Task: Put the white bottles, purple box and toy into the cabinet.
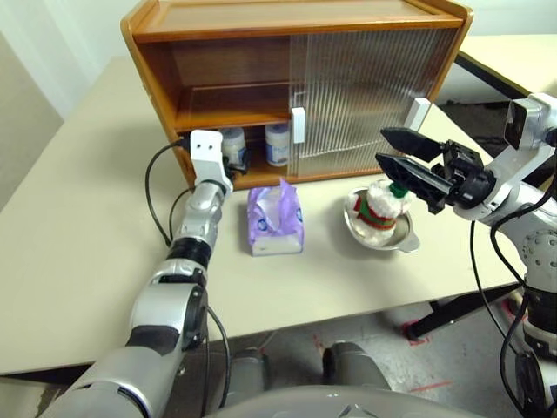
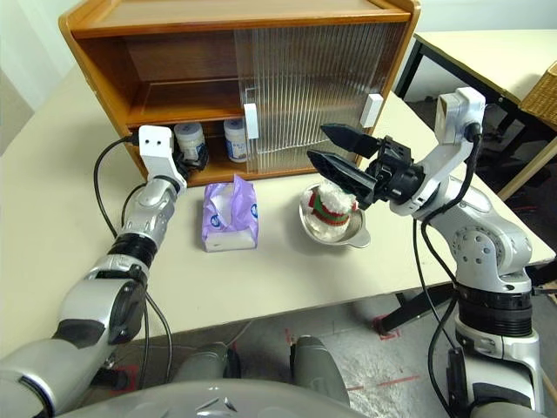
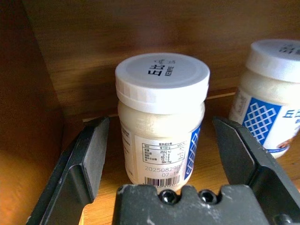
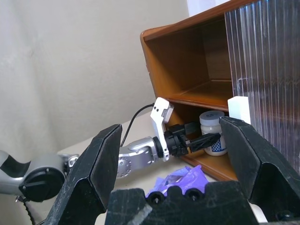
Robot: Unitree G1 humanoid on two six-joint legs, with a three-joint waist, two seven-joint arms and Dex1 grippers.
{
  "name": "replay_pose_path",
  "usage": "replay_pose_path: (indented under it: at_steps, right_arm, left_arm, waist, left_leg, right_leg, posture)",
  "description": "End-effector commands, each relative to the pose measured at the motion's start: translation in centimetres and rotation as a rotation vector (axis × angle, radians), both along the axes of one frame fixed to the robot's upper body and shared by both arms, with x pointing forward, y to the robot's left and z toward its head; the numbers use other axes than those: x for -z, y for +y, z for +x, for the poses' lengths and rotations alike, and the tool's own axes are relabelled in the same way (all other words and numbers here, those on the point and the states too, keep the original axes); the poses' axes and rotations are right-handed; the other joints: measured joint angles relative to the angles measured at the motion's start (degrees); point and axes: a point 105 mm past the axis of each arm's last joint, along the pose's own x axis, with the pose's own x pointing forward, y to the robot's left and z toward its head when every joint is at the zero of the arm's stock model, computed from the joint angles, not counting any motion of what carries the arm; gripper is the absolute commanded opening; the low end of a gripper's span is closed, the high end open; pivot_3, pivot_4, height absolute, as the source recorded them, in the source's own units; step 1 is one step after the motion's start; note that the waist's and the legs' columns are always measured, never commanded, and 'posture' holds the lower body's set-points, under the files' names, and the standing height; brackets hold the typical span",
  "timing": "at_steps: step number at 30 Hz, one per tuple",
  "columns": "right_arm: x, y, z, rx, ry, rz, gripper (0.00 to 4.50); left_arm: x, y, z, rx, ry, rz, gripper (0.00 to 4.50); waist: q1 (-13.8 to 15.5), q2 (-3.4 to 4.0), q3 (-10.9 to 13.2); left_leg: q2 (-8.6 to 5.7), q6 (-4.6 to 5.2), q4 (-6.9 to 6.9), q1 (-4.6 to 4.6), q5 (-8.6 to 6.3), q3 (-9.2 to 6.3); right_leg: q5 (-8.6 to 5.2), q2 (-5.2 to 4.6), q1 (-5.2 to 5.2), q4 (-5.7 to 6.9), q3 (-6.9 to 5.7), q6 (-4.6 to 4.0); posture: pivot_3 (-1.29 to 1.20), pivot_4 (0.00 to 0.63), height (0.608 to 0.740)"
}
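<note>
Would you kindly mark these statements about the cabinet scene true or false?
1. Both white bottles stand on the lower shelf of the cabinet. True.
2. The left gripper is clamped on a bottle. False: its fingers stand open, clear of the bottle on both sides.
3. The toy sits in a metal dish on the table. True.
4. The purple box is inside the cabinet. False: it lies on the table in front.
5. The right gripper holds the toy. False: it is open and empty.
</note>
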Motion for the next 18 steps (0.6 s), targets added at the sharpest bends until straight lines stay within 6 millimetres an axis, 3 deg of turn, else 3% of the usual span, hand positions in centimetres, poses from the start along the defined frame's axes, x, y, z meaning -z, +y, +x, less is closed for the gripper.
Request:
replay_pose_path:
  at_steps: [1,8,13,18]
  right_arm:
    - [-0.2,0.2,0.1,-0.009,-0.019,-0.01,4.5]
    - [-0.2,0.2,0.2,-0.021,-0.02,-0.014,4.5]
    - [-0.4,0.5,0.5,-0.031,-0.026,-0.014,4.5]
    - [-0.4,0.8,0.5,-0.039,-0.028,-0.012,4.5]
  left_arm:
    - [-0.2,0.0,-0.6,0.034,0.002,-0.003,4.47]
    - [-1.9,-0.7,-3.2,0.189,-0.014,0.01,4.47]
    - [-4.3,-3.3,-7.3,0.656,-0.051,-0.051,4.47]
    - [-4.7,-2.5,-9.6,0.853,0.001,-0.057,4.47]
  waist:
    - [0.0,0.0,0.0]
    - [0.0,0.01,0.0]
    - [0.0,0.03,0.0]
    - [0.0,0.07,0.0]
  left_leg:
    - [0.0,0.0,0.0,0.0,0.0,0.0]
    - [0.03,0.0,0.0,0.01,0.0,-0.01]
    - [0.04,0.0,0.0,0.03,0.0,0.02]
    - [0.08,0.01,0.0,0.12,0.01,0.05]
  right_leg:
    - [0.01,0.0,0.0,0.0,0.0,-0.01]
    - [0.06,0.01,-0.01,0.04,0.0,-0.11]
    - [0.01,0.0,-0.01,0.03,-0.01,-0.22]
    - [-0.07,0.02,0.0,0.05,-0.03,-0.22]
  posture:
    - [-0.07,0.0,0.74]
    - [-0.05,0.0,0.74]
    - [-0.04,0.0,0.74]
    - [-0.03,0.0,0.74]
